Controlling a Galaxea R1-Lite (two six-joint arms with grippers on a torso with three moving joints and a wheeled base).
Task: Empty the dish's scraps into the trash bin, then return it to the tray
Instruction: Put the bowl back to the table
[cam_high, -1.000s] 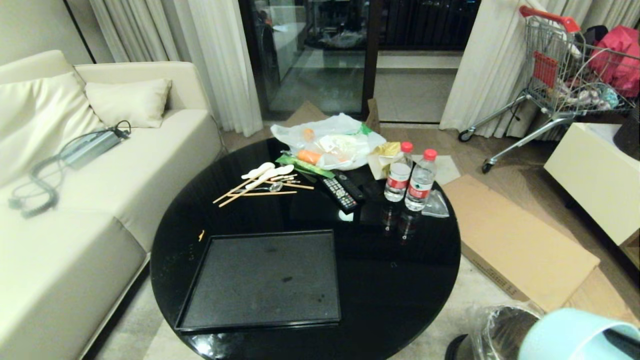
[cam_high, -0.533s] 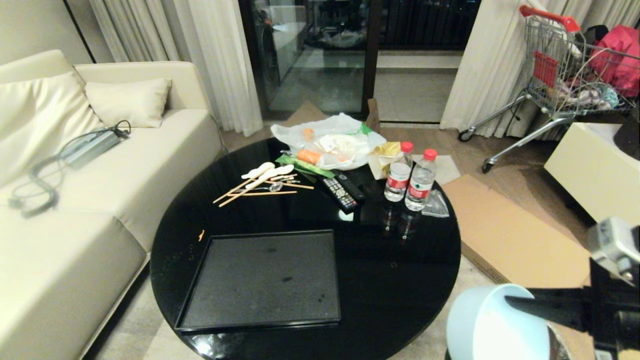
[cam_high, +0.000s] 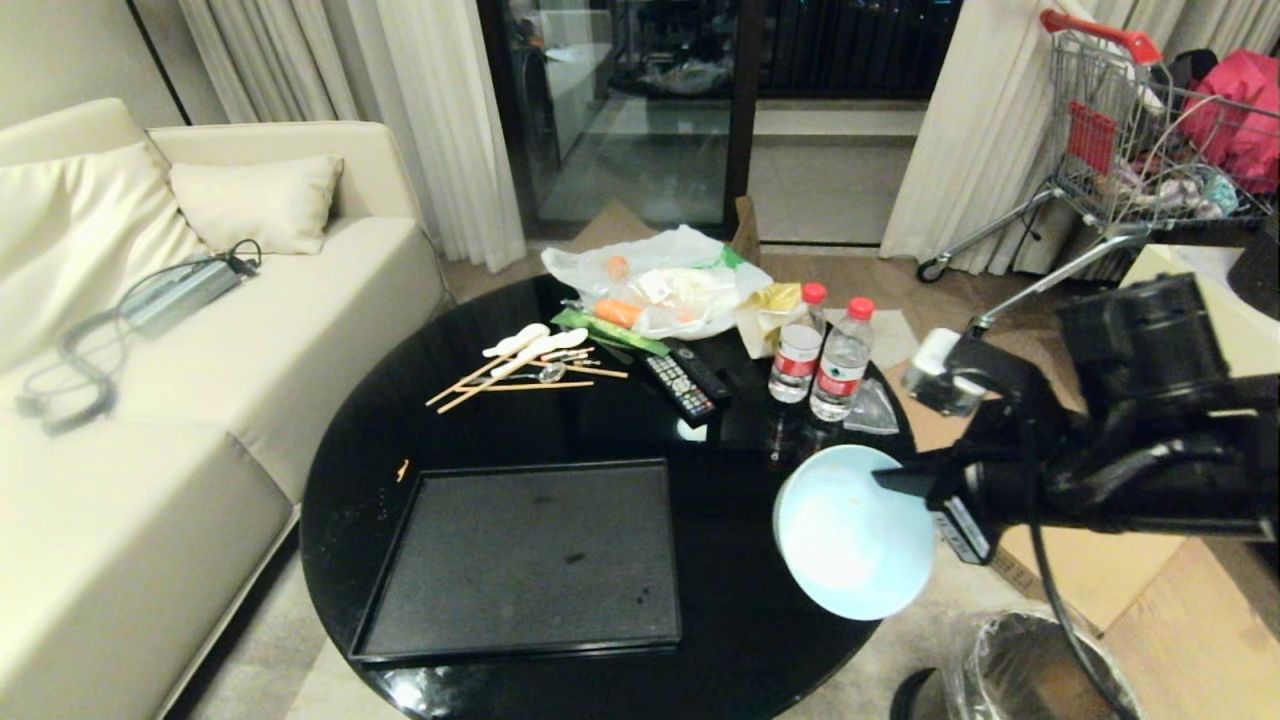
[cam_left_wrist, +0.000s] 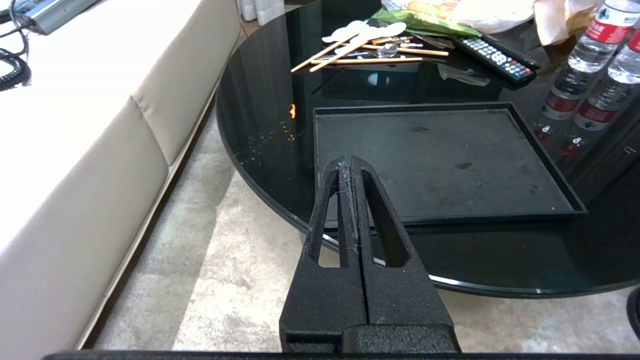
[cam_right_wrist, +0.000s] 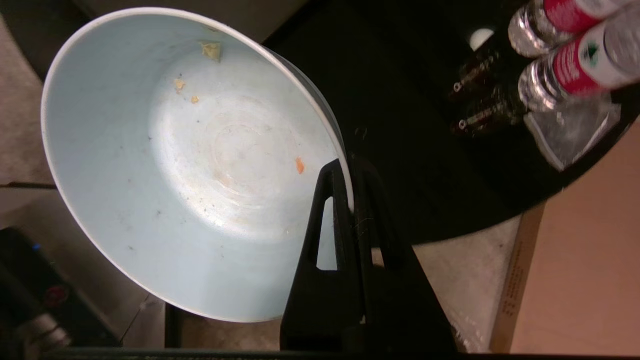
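Right gripper (cam_right_wrist: 350, 172): matte black, slotted fingers pinching the thin rim of the dish (cam_high: 850, 535), held in the air and tipped on its side over the table's (cam_high: 600, 430) right edge. Dish is round, smooth, glossy pale blue; its inside carries only a few scraps (cam_right_wrist: 210, 49), a pale yellowish crumb near the rim and tiny orange flecks stuck to the glaze. Below and to the right on the floor, the bin (cam_high: 1030, 670): shiny metal cylinder with a crinkly clear liner. The tray (cam_high: 530, 560), flat, rectangular, low-rimmed, with a matte grainy dark surface, lies bare on the glossy round black table, well left of the dish. Two clear bottles (cam_high: 825, 355) with red caps stand behind the dish; farther back are remotes (cam_high: 685, 380), white spoons and wooden chopsticks (cam_high: 520, 365). Left gripper (cam_left_wrist: 350, 165): fingers pressed together, empty, hanging off the table's near edge beside the tray.
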